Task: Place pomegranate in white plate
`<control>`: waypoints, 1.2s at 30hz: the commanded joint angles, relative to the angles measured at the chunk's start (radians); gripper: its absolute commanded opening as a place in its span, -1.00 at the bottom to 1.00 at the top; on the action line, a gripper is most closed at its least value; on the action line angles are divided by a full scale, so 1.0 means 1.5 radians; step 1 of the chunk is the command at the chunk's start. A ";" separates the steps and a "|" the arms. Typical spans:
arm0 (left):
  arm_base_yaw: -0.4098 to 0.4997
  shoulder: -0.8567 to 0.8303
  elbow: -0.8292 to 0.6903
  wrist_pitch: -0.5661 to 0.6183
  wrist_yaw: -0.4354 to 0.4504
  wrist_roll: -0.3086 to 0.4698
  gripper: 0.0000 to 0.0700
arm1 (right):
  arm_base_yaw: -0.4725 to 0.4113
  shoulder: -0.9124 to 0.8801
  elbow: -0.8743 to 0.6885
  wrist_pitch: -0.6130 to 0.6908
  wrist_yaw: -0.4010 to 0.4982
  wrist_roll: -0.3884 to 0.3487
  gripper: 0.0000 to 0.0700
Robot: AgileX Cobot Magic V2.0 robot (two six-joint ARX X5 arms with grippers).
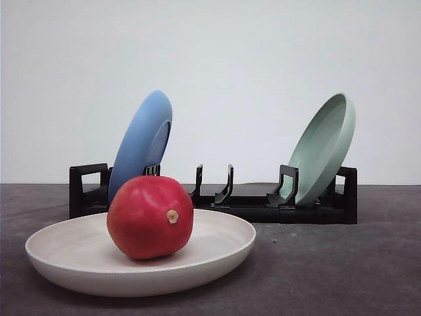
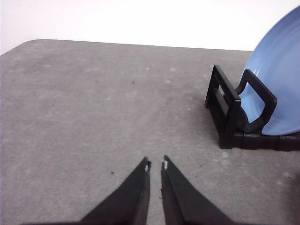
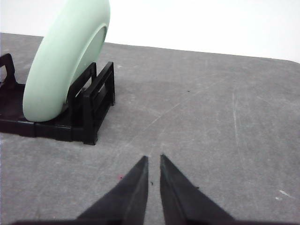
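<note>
The pomegranate point(image 1: 150, 216) sits inside the white plate point(image 1: 79, 253) in the front view, resting on the plate's floor a little right of centre, its tan nub turned toward the camera and slightly right; by the look of it the placing is done and what remains is to leave the fruit undisturbed. The left gripper point(image 2: 156, 165) hangs over bare grey table point(image 2: 93, 117) with its jaws drawn nearly together, a thin slit between the tips and nothing held; ahead of those tips and off to one side stands the end of the black dish rack point(image 2: 229, 117) with the blue plate point(image 2: 279, 89) leaning in it, well apart from the jaws. The right gripper point(image 3: 153, 157) shows the same narrow, empty stance, with the pale green plate point(image 3: 65, 61) propped in the rack's other end, forward of the tips and to the side. Neither wrist view has the fruit or the white plate near the jaws, so both arms seem clear of them. Doing this step well probably means keeping both arms away from the plate's rim, since a round, glossy fruit on a shallow dish could roll at a slight nudge, and steering clear of the rack, where the tilted plates might tip if bumped.
</note>
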 commanded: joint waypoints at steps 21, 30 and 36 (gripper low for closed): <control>0.001 -0.001 -0.007 0.000 -0.002 0.003 -0.92 | -0.001 0.000 -0.003 0.007 0.001 -0.002 -0.88; 0.001 -0.001 -0.007 0.000 -0.002 0.003 -0.92 | -0.001 0.000 -0.003 0.007 0.001 -0.002 -0.88; 0.001 -0.001 -0.007 0.000 -0.002 0.003 -0.92 | -0.001 0.000 -0.003 0.007 0.001 -0.002 -0.88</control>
